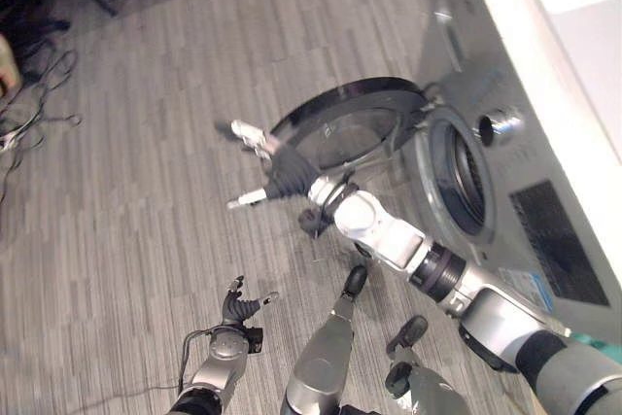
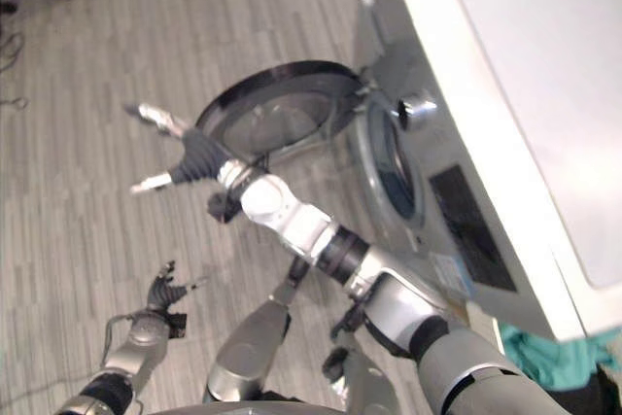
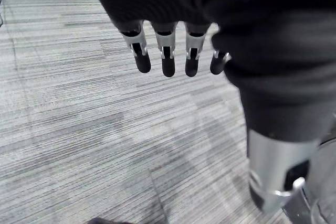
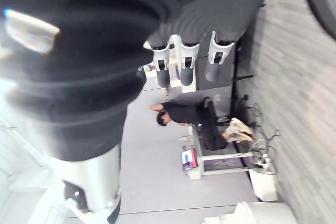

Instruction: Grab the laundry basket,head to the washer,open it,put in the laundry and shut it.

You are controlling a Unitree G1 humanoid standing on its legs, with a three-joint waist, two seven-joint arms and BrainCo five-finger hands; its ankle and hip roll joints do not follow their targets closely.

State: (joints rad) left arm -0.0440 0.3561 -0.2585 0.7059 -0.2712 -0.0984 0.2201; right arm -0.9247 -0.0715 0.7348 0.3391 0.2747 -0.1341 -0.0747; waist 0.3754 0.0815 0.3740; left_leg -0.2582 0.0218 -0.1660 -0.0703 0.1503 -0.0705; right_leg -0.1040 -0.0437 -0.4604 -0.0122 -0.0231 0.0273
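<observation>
The washer (image 1: 525, 143) fills the right side of the head views, a silver-grey front under a white top. Its round door (image 1: 340, 123) is swung wide open and hangs out over the grey floor (image 1: 126, 191) in the upper middle of the frame, glass face up, hinged at the edge next to the drum opening (image 1: 465, 177). The opening is dark and nothing can be made out inside it. A chrome knob (image 1: 499, 125) sits just above and to the right of the opening.

The right hand (image 1: 264, 164) is in the middle of the frame, just beside the door's outer rim on the side away from the hinge, its fingers spread and straight, grasping nothing. Whether it touches the rim cannot be told. The placement suggests the opening step, since the free edge is where a push or pull swings the door most easily. The left hand (image 1: 238, 306) hangs low in the lower left, well apart from the door, fingers relaxed and empty; it seems kept out of the door's arc.

At the lower right corner of the right eye view a bundle of teal cloth (image 2: 544, 352) shows beside the washer, probably the laundry; the basket itself cannot be made out. Loading looks not yet done. In the right wrist view a person (image 4: 189, 114) sits far off.
</observation>
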